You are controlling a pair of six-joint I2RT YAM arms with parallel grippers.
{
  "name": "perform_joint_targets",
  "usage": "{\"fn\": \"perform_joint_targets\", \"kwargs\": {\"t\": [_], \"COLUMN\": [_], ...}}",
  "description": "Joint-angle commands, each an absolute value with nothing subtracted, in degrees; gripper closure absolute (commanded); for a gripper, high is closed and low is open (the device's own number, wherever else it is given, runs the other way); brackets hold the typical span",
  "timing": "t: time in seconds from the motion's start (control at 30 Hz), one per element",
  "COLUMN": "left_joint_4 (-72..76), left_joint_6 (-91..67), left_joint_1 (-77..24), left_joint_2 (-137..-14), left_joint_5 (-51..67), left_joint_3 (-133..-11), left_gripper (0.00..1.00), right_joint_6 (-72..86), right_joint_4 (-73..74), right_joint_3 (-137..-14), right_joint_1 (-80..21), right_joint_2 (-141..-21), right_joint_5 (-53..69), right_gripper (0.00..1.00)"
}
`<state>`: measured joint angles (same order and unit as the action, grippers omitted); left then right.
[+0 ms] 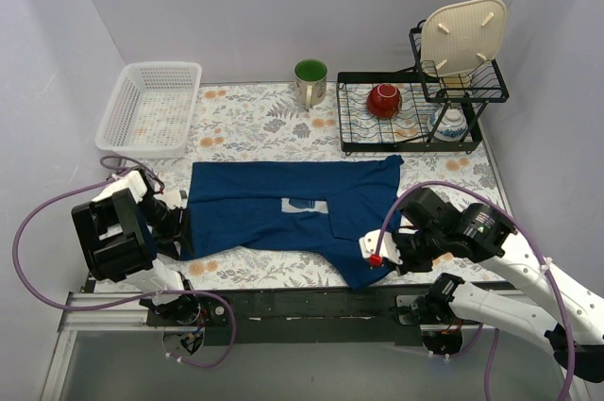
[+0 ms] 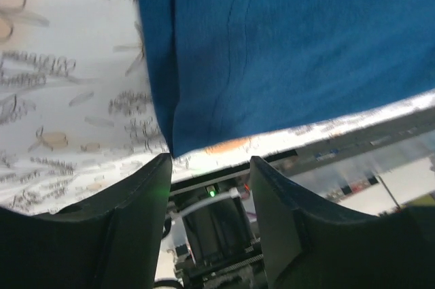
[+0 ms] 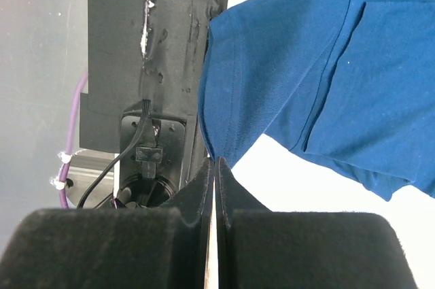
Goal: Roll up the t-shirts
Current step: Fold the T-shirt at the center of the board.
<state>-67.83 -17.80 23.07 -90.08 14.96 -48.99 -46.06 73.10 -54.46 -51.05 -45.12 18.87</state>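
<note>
The shirt (image 1: 274,208) lies mostly flat on the surface (image 1: 245,127), between the two tools. The right tool (image 3: 215,161) is pressed together and pinches one corner of the shirt right at its tips. That corner looks pulled up into a point. The left tool (image 2: 209,163) is about half open and closing. Another corner of the shirt sits just in front of its tips, not between them.

I think this is the start of the job: getting hold of the shirt. No part is rolled yet. Next, the left tool needs to go forward a little and close on its corner. Then both tools can turn the edge over together.
</note>
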Motion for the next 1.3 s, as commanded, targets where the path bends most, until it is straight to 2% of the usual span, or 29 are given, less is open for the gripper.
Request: {"fn": "perform_joint_targets", "kwargs": {"t": [0.0, 0.13, 0.23, 0.27, 0.33, 0.4, 0.83, 1.27], "left_joint_4": [-60.12, -57.4, -55.81, -55.81, -56.16, -56.6, -59.06, -62.4], "left_joint_6": [-21.18, -21.88, -21.53, -21.36, -20.92, -20.22, -15.03, -14.77], "left_joint_1": [19.6, 17.76, 17.75, 17.75, 17.75, 17.75, 17.75, 17.75], "left_joint_2": [-88.42, -88.51, -88.42, -88.42, -88.42, -88.24, -86.75, -87.8], "left_joint_5": [12.05, 9.24, 7.91, 8.08, 8.61, 8.7, 4.48, 10.28], "left_joint_3": [-46.06, -43.78, -42.54, -42.19, -42.28, -42.62, -50.09, -55.9], "left_gripper": [0.53, 0.61, 0.73, 0.83, 0.95, 1.0, 1.0, 1.0], "right_joint_6": [-46.23, -45.97, -45.79, -45.79, -45.79, -45.79, -43.86, -44.65], "right_joint_4": [71.28, 70.84, 70.75, 70.93, 71.1, 71.63, 74.62, 71.63], "right_joint_3": [-53.96, -54.32, -54.32, -54.32, -54.49, -54.58, -55.55, -60.38], "right_joint_1": [-50.89, -50.89, -50.89, -50.89, -50.89, -50.89, -50.89, -49.83], "right_joint_2": [-45.96, -46.58, -46.93, -47.02, -47.11, -47.02, -42.98, -44.38], "right_joint_5": [20.83, 21.01, 20.74, 20.57, 20.48, 20.21, 14.59, 3.52], "right_gripper": [0.99, 0.99, 0.99, 0.99, 0.99, 0.99, 0.99, 0.99]}}
